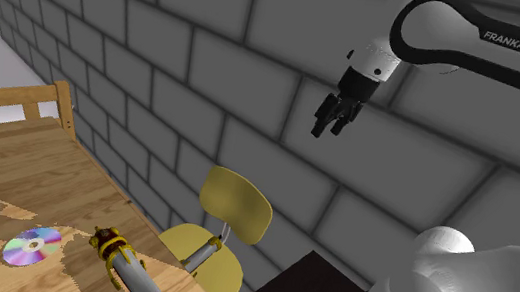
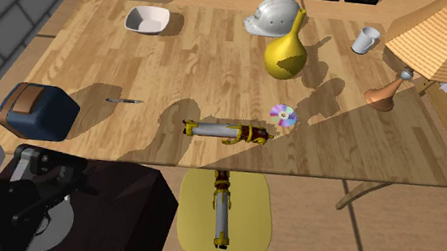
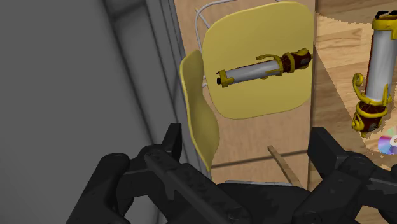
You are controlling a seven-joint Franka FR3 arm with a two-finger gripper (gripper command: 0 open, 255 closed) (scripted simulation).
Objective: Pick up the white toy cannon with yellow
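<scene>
Two alike toy cannons are in view, each with a pale grey-white barrel and yellow and red fittings. One cannon [image 2: 225,132] [image 3: 375,76] [image 1: 133,271] lies on the wooden table [image 2: 177,63] near its edge. The other cannon [image 2: 221,211] [image 3: 264,67] [image 1: 203,254] lies on the seat of a yellow chair [image 2: 251,210] [image 3: 254,102] [image 1: 231,207] beside the table. My gripper [image 1: 332,118] [image 3: 248,149] hangs high in front of the grey brick wall, well above the chair. It is open, with nothing between its fingers [image 3: 172,143].
A CD [image 2: 282,113] [image 1: 32,245] lies close to the table cannon. Also on the table: a yellow vase [image 2: 284,56], helmet [image 2: 276,16], white bowl [image 2: 148,19], mug [image 2: 364,39], pen [image 2: 123,100], blue box [image 2: 37,110] and a lamp [image 2: 444,37].
</scene>
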